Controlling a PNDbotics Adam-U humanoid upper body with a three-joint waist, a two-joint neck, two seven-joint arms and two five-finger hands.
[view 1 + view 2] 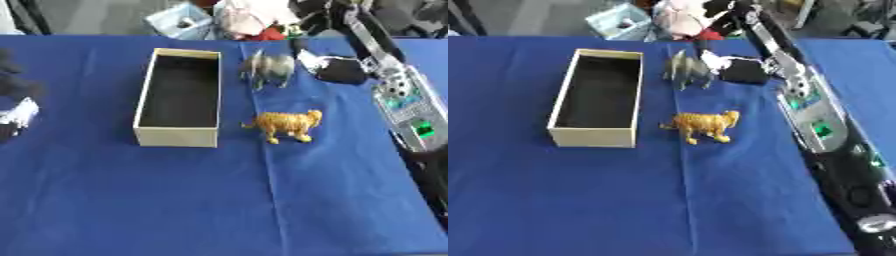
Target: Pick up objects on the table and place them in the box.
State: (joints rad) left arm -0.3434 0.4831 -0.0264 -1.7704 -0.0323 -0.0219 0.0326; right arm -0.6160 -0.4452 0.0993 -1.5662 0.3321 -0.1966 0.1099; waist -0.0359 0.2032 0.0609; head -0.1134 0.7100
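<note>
While the right arm is reaching in from the near right side, the right hand (741, 70) is hanging over the far part of the bench (219, 200), which is draped in a blue cloth. Its dark palm and pale fingers (713, 61) are hovering well above the level of the grey toy animal (686, 70), which is standing upright on the cloth; whether those fingers are spread or curled, I cannot tell from here, since the hand is showing only as a dark blurred mass with a light tip. The animal looks like a small rhinoceros or elephant, but I cannot say which.

Nearer to the robot than the fingers, a yellow toy tiger (284, 125) is standing on its feet, well apart from the hand. To the left of both animals, away from the fingers, the open box (175, 136) is lying lengthwise on the bench, cream-walled with a dark inside and nothing showing in it. The tiger is standing just beside the box's near right corner without touching it.

Far over at the left edge, the left hand (17, 117) is showing as a blurred dark and white shape, and the state of its fingers cannot be made out either.
</note>
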